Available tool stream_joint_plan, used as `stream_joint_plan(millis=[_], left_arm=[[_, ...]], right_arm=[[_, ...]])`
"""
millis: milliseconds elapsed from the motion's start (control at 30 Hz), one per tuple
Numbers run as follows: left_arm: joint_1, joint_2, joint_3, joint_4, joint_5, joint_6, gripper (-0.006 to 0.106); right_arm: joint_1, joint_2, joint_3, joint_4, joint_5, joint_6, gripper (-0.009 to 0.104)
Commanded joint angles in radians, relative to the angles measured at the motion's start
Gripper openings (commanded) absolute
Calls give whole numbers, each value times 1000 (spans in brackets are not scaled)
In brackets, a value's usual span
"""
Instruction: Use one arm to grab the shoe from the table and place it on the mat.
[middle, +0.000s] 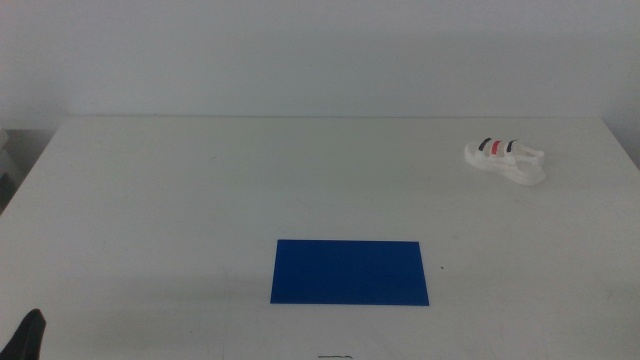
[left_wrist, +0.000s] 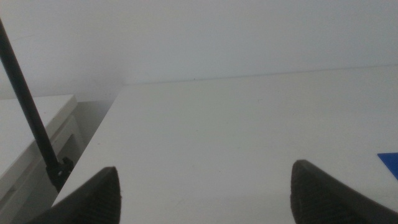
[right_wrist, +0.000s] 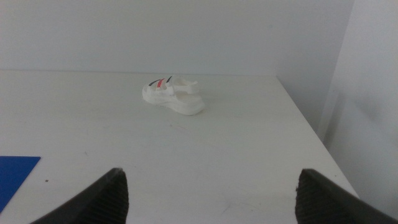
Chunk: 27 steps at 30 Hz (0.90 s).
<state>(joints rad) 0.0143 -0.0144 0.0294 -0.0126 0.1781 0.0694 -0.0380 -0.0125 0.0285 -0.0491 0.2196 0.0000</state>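
The large plain white matte tabletop (middle: 200, 200) fills the middle view, and almost all of it lies bare, which leaves either arm a free run to anything on it.

The flat, thin, dark-blue rectangular mat (middle: 349, 271) lies near the front edge, about midway between the left and right edges, its long side running parallel to that front edge. That central spot looks chosen so either arm could reach it. A corner of it shows in both wrist views.

The small white sandal-like shoe with a thick sole and black and red stripes across its straps (middle: 505, 160) rests sole-down toward the far right corner, well apart from the mat. In the right wrist view the shoe (right_wrist: 172, 97) sits ahead of that camera, near the right edge of the table. Lying on that side, it seems the right arm's job.

The right gripper (right_wrist: 211, 196) shows two dark jaws spread wide with nothing between them, hanging above the front right part of the table, well short of the shoe. The left gripper (left_wrist: 205, 193) waits over the front left corner, jaws likewise wide apart and empty; only its dark tip (middle: 30, 335) shows in the middle view.

The grab is not yet begun.
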Motion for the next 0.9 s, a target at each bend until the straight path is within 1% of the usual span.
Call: stream_joint_plan(millis=[0,333,467,633,700,800,867], left_arm=[[-1,-19,-3,-9,-83,-15,94],[-1,-19,-3,-9,-83,-15,94],[-1,-19,-3,-9,-83,-15,94],[-1,-19,-3,-9,-83,-15,94],[-1,-19,-3,-9,-83,-15,94],[-1,-19,-3,-9,-83,-15,94],[-1,-19,-3,-9,-83,-15,94]], right_arm=[[3,-20,-18,-8,-82,0,71],[3,-19,-19,-8,-110,0,71],[3,135,-128,-8,-110,0,71],[3,417,-303,-12,-108,0,71],[3,526,-372,2,-92,7,71],[3,680,-496,40,-52,9,71],[3,750,-552,40,-49,9,71]])
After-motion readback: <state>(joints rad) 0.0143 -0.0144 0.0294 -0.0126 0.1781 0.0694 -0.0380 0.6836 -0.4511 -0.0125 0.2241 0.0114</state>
